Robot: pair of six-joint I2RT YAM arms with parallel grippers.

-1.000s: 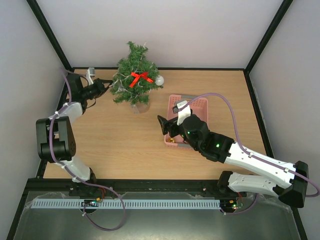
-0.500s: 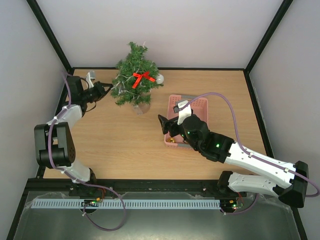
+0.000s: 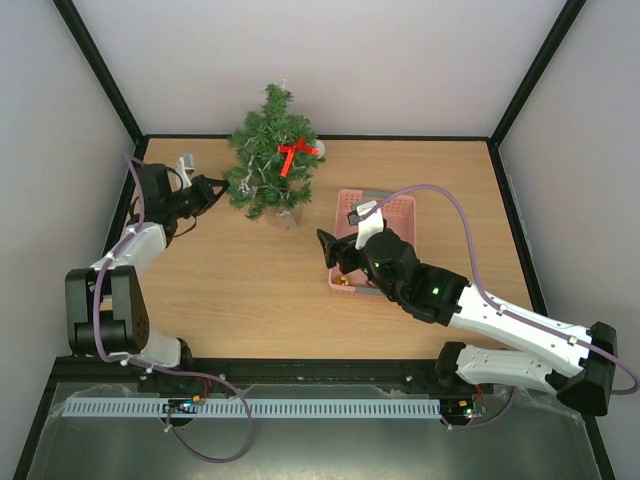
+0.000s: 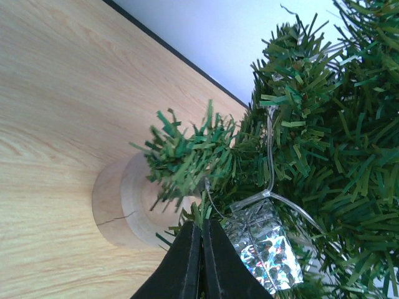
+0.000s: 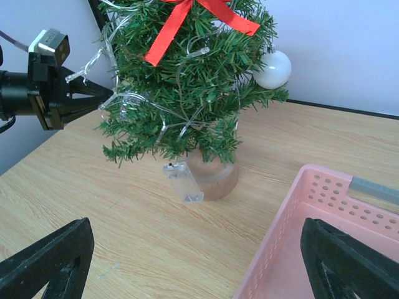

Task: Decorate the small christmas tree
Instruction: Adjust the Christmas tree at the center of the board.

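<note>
The small christmas tree (image 3: 268, 170) stands at the back left on a round wooden base (image 4: 118, 202). It carries a red bow (image 3: 297, 152), a white ball (image 5: 272, 68), a clear light string and a shiny silver gift box (image 4: 265, 246). My left gripper (image 3: 220, 185) is shut on a low branch tip at the tree's left side; green needles stick out between the closed jaws (image 4: 201, 225). My right gripper (image 3: 330, 250) hangs open over the left edge of the pink basket (image 3: 395, 207), holding nothing, and faces the tree (image 5: 187, 75).
A clear battery box (image 5: 183, 180) on the light string rests against the tree base. The pink basket (image 5: 324, 205) has a grey handle (image 5: 374, 187) at its far end. Black frame rails edge the table at the back and sides.
The left gripper has moved nearer and slightly right with the branch in it. The tree has turned, carrying the bow to the right and the white ball behind. The right arm has stayed still.
</note>
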